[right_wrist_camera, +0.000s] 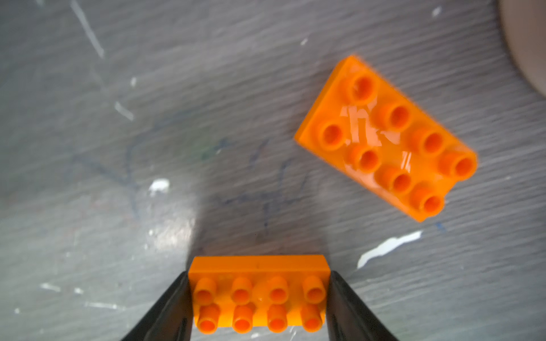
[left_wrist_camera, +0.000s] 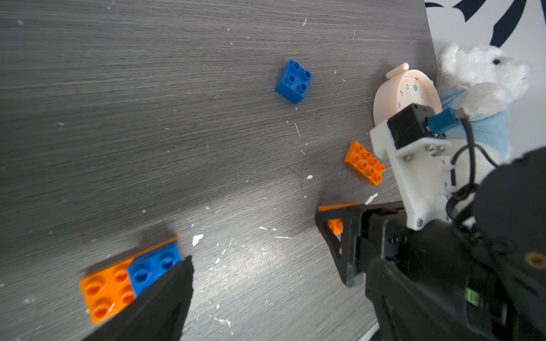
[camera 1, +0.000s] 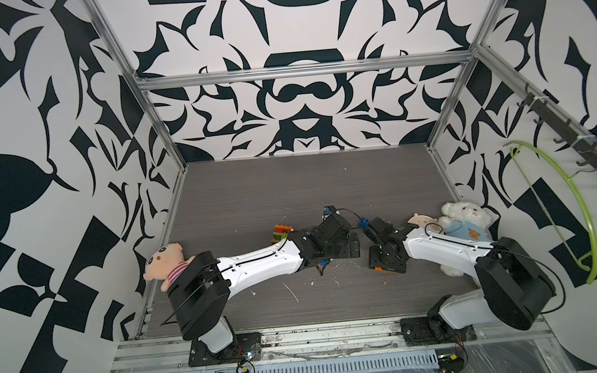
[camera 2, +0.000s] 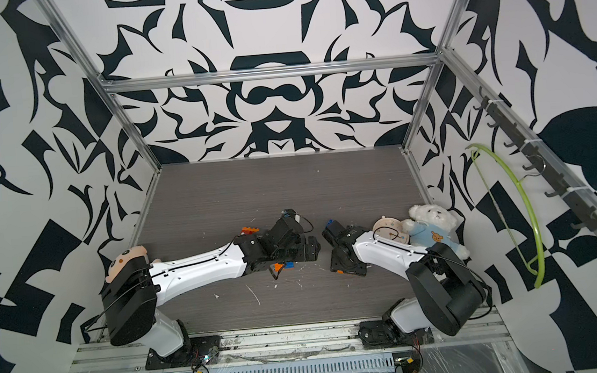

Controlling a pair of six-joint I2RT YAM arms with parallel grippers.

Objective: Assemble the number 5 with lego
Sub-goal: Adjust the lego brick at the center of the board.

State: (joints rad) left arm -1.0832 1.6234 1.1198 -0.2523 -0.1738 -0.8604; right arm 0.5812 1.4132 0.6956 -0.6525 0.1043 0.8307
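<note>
While the right gripper [right_wrist_camera: 259, 295] clamps an orange brick [right_wrist_camera: 259, 265] by its ends, at four o'clock from the tabletop [camera 1: 290, 188] centre, the left gripper [camera 2: 292, 259] stands wide open. White flecks mark the grey wood-grain surface; black-and-white patterned walls [camera 1: 31, 143] enclose it.

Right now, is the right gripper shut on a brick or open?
Shut: the right gripper clamps an orange brick, with its jaws flat against both short ends.
</note>
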